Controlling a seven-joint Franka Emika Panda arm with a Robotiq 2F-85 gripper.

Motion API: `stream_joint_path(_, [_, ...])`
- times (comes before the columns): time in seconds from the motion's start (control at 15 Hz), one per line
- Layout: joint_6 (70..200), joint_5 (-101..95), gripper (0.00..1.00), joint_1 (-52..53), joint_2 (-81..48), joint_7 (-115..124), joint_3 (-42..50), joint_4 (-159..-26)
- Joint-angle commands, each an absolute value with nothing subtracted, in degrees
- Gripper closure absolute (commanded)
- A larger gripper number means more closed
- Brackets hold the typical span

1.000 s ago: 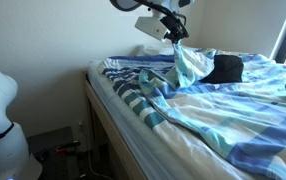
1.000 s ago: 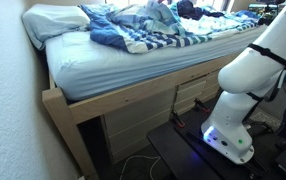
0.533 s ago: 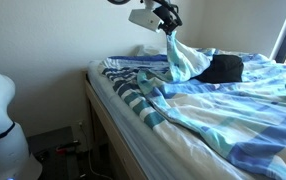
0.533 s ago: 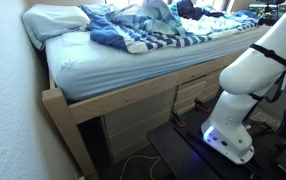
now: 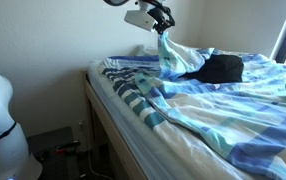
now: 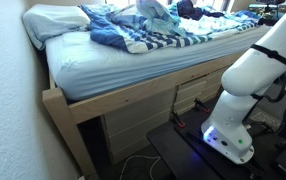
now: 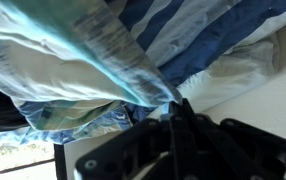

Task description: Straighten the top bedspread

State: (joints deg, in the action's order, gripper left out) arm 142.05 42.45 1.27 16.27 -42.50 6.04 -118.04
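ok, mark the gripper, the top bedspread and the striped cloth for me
gripper (image 5: 164, 29): exterior view, midway between the fingertips.
top bedspread (image 5: 233, 108): exterior view, flat pale-blue middle stretch.
striped cloth (image 6: 148, 42): exterior view, its bunched dark-blue-and-white stripes.

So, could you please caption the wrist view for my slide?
The gripper holds a raised fold of the bedspread, striped cloth beyond.

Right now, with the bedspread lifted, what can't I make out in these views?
1. Wrist view: the fingers are a dark blur; the bedspread is pinched between their tips.
2. In an exterior view the gripper is too small to show how much cloth it pinches.
3. In an exterior view the top edge cuts off what holds the bedspread's peak.
4. The black item on the bed: too dark to identify.
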Motion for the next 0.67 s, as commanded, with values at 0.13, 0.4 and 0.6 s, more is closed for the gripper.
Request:
stream_joint_path(0.13, [142.6, 42.0, 0.98, 2.6, 16.2, -42.3, 6.7, -118.0])
stream_joint_path(0.4, [142.7, 41.9, 0.98, 2.6, 16.2, -42.3, 6.7, -118.0])
stream_joint_path(0.6, [142.7, 41.9, 0.98, 2.6, 16.2, -42.3, 6.7, -118.0])
